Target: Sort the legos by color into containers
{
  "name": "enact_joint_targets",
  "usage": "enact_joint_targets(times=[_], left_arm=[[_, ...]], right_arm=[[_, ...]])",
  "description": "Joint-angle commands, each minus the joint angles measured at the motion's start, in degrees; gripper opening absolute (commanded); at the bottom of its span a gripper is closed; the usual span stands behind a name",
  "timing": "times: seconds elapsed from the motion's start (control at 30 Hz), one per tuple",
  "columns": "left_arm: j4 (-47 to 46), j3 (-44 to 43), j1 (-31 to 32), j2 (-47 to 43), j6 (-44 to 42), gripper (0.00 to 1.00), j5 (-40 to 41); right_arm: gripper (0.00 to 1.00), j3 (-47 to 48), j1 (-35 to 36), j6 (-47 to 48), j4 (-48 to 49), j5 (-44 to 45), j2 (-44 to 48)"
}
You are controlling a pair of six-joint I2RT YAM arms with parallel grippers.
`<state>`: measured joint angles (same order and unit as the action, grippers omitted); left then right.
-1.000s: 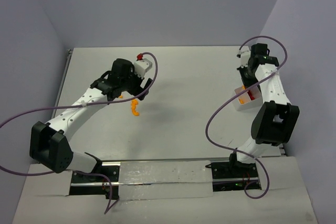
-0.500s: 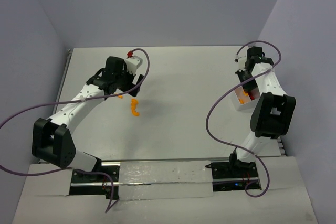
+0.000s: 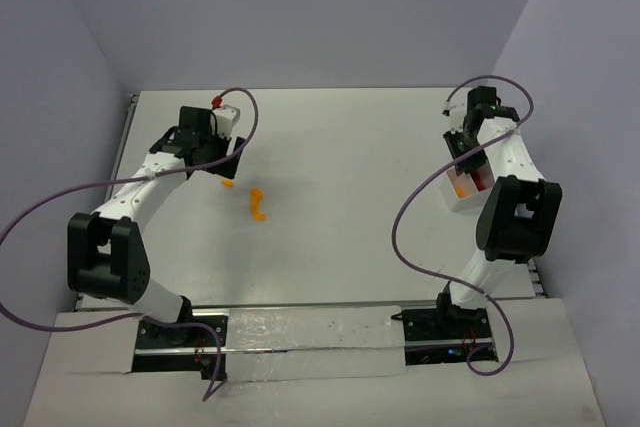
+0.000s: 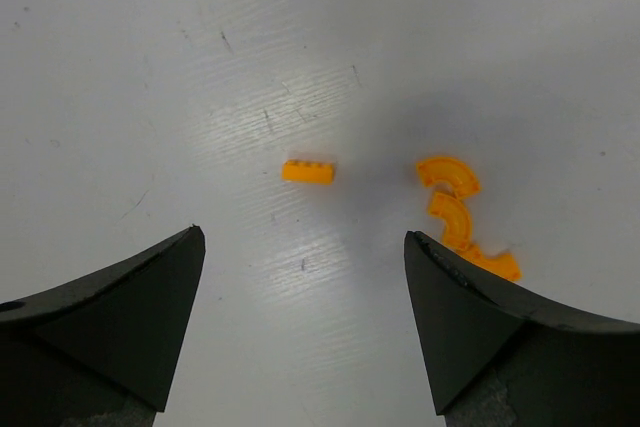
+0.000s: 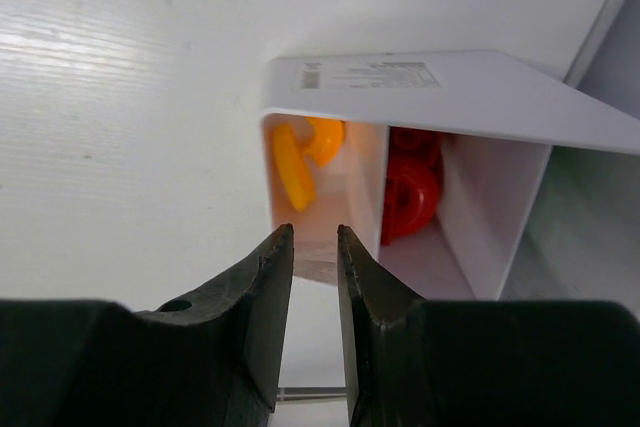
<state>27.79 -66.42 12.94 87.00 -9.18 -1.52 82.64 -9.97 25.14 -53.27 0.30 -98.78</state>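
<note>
Under the wide-open, empty left gripper (image 4: pixel 302 237), a tiny flat orange plastic brick (image 4: pixel 307 172) is seen on the white table (image 4: pixel 120 67). It is judged light, hard and slippery, best pinched across its long sides. The right gripper (image 5: pixel 312 237) is nearly closed at the white plastic bin (image 5: pixel 420 77); any hold cannot be told.
</note>
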Motion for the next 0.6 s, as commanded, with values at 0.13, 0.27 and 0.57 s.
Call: enact_joint_targets(times=[0.13, 0.27, 0.57], left_arm=[[-4.3, 1.5, -1.9, 5.4, 0.6, 0.84, 4.9], [-5.6, 0.7, -2.5, 9.4, -0.1, 0.77, 4.5], [-7.4, -0.6, -2.7, 16.3, -2.9, 0.69, -2.1]], right_arm=[[0.35, 4.5, 7.1, -5.6, -3.0, -6.3, 6.6], [0.35, 4.7, 9.7, -6.9, -3.4, -7.3, 7.2], [0.35, 3.9, 11.6, -7.7, -3.2, -7.9, 7.3]])
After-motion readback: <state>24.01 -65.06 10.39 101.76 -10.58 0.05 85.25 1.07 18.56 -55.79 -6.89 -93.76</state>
